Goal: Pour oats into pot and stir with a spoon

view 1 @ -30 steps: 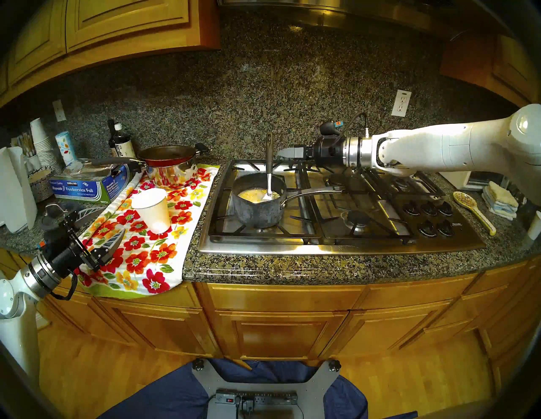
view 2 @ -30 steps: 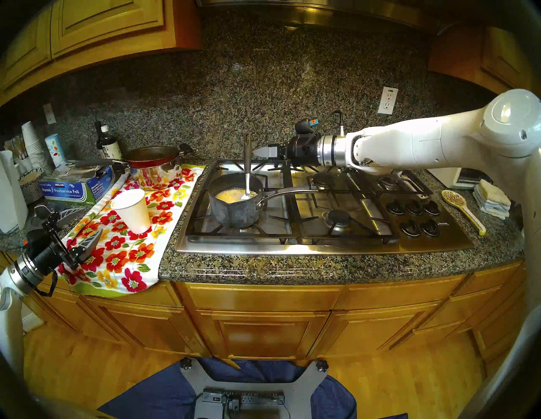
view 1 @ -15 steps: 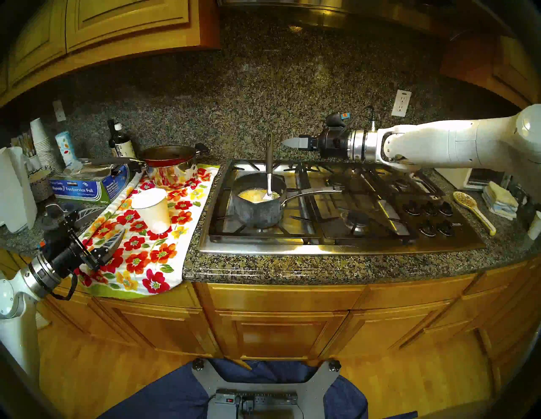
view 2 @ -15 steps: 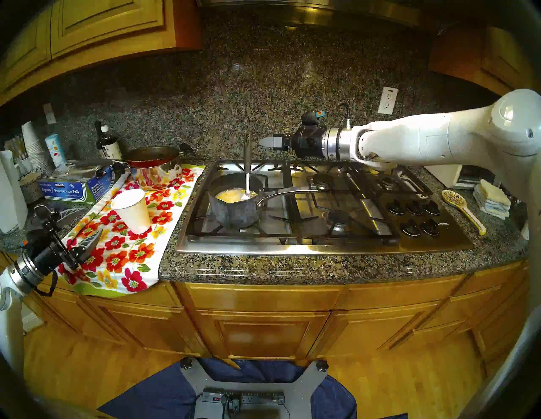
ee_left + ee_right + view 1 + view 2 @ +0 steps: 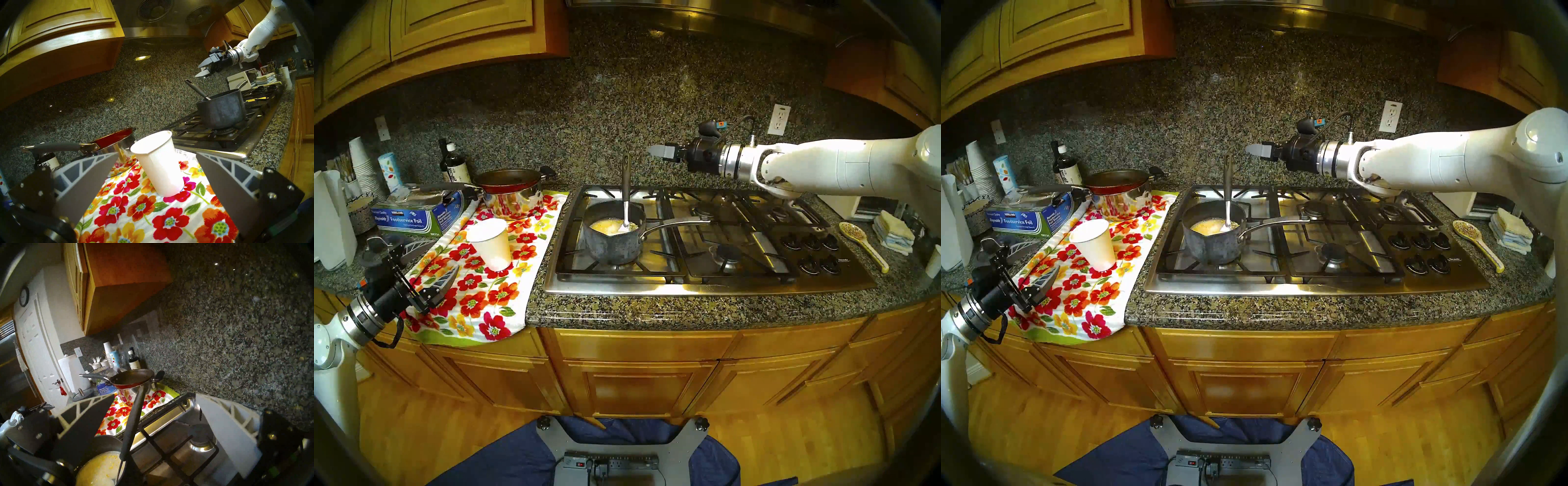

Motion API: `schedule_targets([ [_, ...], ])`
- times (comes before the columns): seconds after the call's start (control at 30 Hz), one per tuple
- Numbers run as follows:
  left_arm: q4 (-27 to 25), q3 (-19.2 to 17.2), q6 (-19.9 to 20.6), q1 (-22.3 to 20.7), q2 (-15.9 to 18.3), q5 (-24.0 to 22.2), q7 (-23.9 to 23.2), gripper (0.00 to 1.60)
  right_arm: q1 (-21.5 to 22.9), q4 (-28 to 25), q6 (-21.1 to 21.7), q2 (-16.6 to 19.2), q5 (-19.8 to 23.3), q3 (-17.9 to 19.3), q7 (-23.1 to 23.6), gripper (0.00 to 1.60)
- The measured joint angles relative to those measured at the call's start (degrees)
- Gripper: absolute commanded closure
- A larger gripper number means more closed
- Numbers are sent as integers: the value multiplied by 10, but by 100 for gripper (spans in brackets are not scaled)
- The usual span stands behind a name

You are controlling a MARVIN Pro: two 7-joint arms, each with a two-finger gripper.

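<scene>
The dark grey pot (image 5: 612,247) stands on the front left burner, its silver handle pointing right. Inside it, pale oats (image 5: 612,230) sit in a yellowish liquid. The spoon (image 5: 625,183) rests in the pot with its dark handle leaning on the far rim; nothing holds it. My right gripper (image 5: 653,149) hovers open above and to the right of the handle's tip, clear of it; the right wrist view shows the handle (image 5: 134,421) between the spread fingers and below them. My left gripper (image 5: 436,261) is open and empty near the counter's front left, facing a white paper cup (image 5: 158,162).
The cup (image 5: 492,242) stands upright on a floral towel (image 5: 477,298). Behind it are a steel pot topped by a red pan (image 5: 509,190), a foil box (image 5: 415,217) and a dark bottle (image 5: 453,166). Right of the stove knobs (image 5: 811,244) lie a yellow spoon rest (image 5: 860,237) and folded cloths (image 5: 892,234).
My right gripper has risen and drawn back to the right, away from the spoon's handle. The spoon, pot, cup and left arm have stayed put.
</scene>
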Motion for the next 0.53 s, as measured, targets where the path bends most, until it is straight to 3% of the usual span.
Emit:
schedule_targets([
  [0.53,0,0,0,0,0,0,0,0,-1,-9,-19,4,2,0,-9,0],
])
